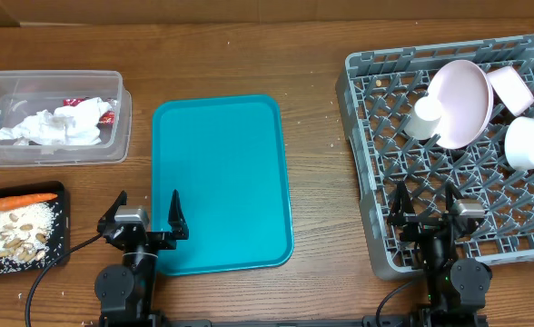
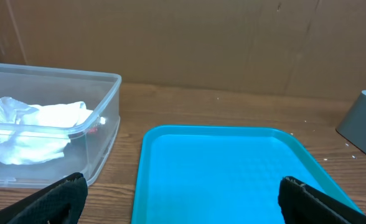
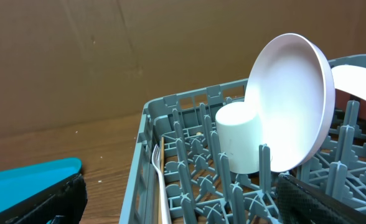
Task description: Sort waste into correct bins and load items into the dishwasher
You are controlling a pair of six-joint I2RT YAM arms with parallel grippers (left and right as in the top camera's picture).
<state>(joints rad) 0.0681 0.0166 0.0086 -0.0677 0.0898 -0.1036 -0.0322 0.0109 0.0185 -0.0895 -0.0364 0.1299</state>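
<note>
A matt, brown wood-grain worktop [image 1: 321,45] is pictured beneath a smooth teal plastic tray [image 1: 222,182] and a moulded grey plastic rack [image 1: 361,163]. A glossy sheen is seen on the pale pink plate [image 1: 462,102], while a smooth, duller finish is shown by the white cup [image 1: 426,116]. Crumpled white paper napkins [image 1: 54,127] and a shiny red wrapper [image 1: 106,116] are seen through a clear plastic tub [image 1: 49,74].

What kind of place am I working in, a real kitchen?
Probably not: it looks like a lab bench staged for kitchen clean-up. A wooden table backed by cardboard, a grey dish rack standing in for a dishwasher, a clear plastic tub and black tray as bins.
</note>
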